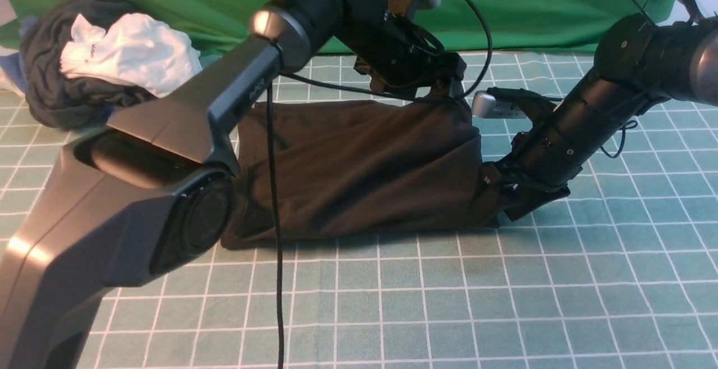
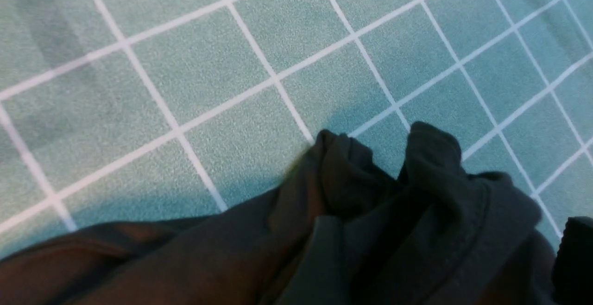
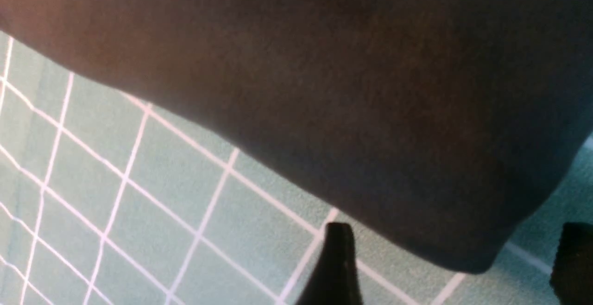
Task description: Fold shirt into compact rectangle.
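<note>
The dark brown shirt (image 1: 359,167) lies as a wide folded block in the middle of the gridded mat. My left gripper (image 1: 418,86) reaches over the shirt's far edge, right of centre. In the left wrist view, bunched folds and a stitched hem of the shirt (image 2: 370,231) lie loose in front of the left gripper (image 2: 456,272). Both of its fingers (image 2: 574,258) show, one at the bottom centre and one far out to the side. My right gripper (image 1: 493,206) sits low at the near right corner. In the right wrist view the right gripper (image 3: 456,249) is open, and the shirt (image 3: 324,87) has a rounded corner lying free between the spread fingers (image 3: 338,258).
A dark grey garment (image 1: 56,94) with a small white shirt (image 1: 129,49) on it is heaped at the far left. A green backdrop (image 1: 505,4) closes the back. My left arm's bulky link (image 1: 112,217) and hanging cable (image 1: 276,245) cover the near left of the mat (image 1: 449,301).
</note>
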Controlling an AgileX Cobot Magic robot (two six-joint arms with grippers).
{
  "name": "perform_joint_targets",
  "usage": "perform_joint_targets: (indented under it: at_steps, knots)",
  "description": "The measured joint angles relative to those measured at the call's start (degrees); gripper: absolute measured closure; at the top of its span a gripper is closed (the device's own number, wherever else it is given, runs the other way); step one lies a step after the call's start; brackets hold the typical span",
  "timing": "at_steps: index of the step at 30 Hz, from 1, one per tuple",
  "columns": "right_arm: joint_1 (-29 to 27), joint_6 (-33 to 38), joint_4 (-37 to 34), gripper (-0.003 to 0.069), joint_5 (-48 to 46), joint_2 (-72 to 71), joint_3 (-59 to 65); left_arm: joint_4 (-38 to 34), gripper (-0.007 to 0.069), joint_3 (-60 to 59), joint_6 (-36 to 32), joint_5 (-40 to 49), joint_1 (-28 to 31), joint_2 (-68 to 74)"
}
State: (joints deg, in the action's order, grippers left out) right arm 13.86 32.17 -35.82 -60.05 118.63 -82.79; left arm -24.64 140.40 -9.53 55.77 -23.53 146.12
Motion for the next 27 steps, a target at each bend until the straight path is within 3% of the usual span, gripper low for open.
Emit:
perform_joint_targets:
  at_steps: [7,10,19,27]
  knots:
    - [0.0,0.0,-0.1,0.0105,0.9,0.0,0.0,0.8,0.0135,0.0,0.0,-1.5,0.1,0.4]
    - [0.0,0.0,-0.4,0.0119,2.2,0.0,0.0,0.0,0.0272,0.0,-0.3,-1.3,-0.2,0.6]
    - [1.5,0.1,-0.2,0.0124,4.3,0.0,0.0,-0.7,0.0569,0.0,-1.1,0.2,-0.5,2.0]
    - [1.9,0.2,-0.1,0.0124,5.5,1.1,0.0,-0.6,0.0613,3.5,-0.4,1.2,-0.5,2.1]
